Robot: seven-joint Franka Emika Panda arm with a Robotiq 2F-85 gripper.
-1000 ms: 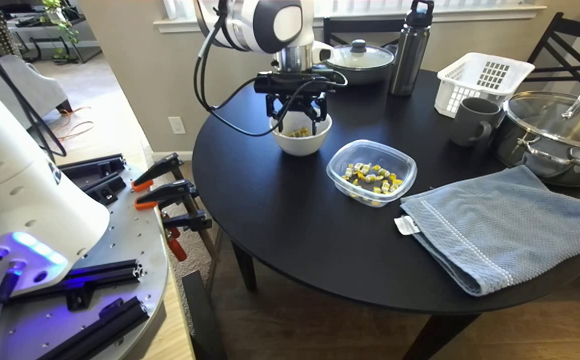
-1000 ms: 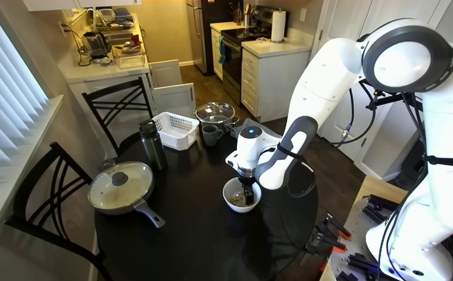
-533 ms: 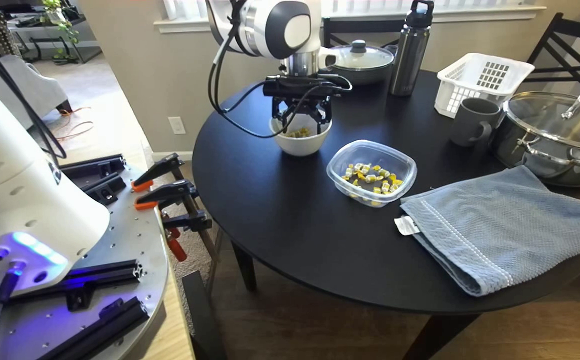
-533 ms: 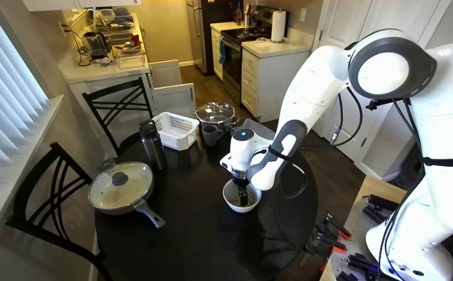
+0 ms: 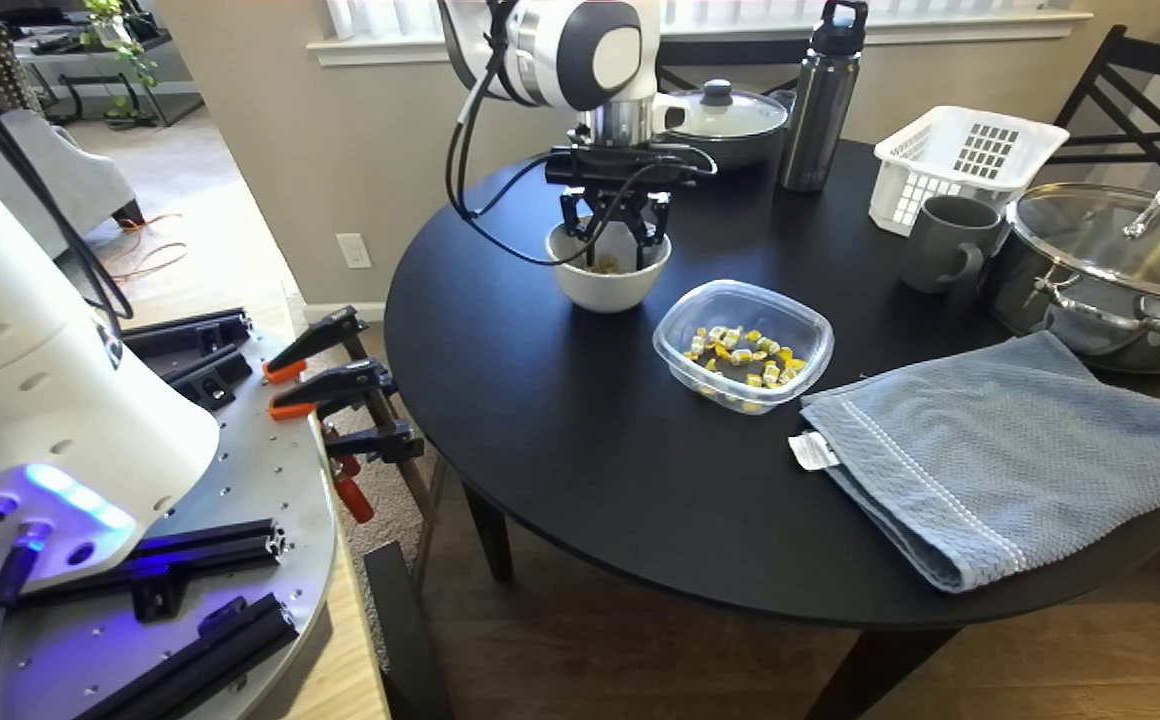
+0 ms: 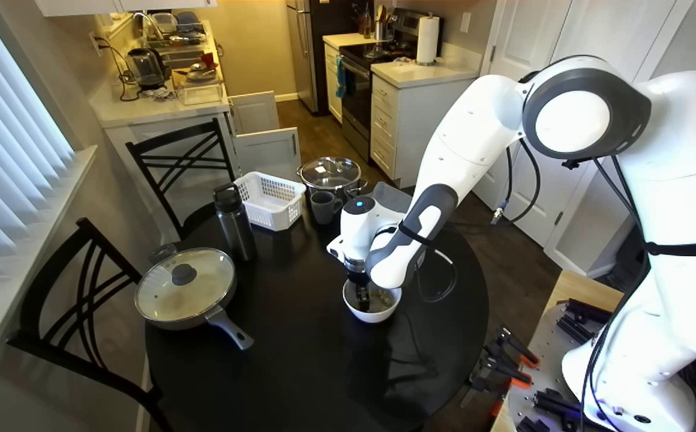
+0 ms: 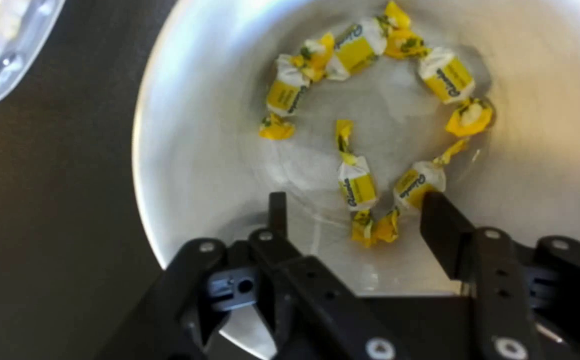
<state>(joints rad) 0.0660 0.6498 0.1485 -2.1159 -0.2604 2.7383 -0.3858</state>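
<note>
The white arm climbs from its base to a high elbow, then slopes down across the round black table. In an exterior view its wrist hangs nearly upright over the white bowl, and black cables loop out beside it. The claw points straight down, reaching below the bowl's rim.

In the wrist view five wrapped sweets show on the bowl's floor in a loose ring, white and yellow with twisted yellow ends flecked green. Dark script on their wrappers looks like "Ricola". More sweets of the same colours sit in a clear plastic container near the bowl. A white tag sticks out from the blue-grey towel, its print too small to read, as are the faint letters low on the steel bottle.

The claw is spread, its two fingers standing well apart inside the bowl. Seen from the wrist, two of the sweets lie partly in the gap between the fingertips; the finger at that view's right covers the edge of one wrapper, and whether it touches it I cannot tell.
</note>
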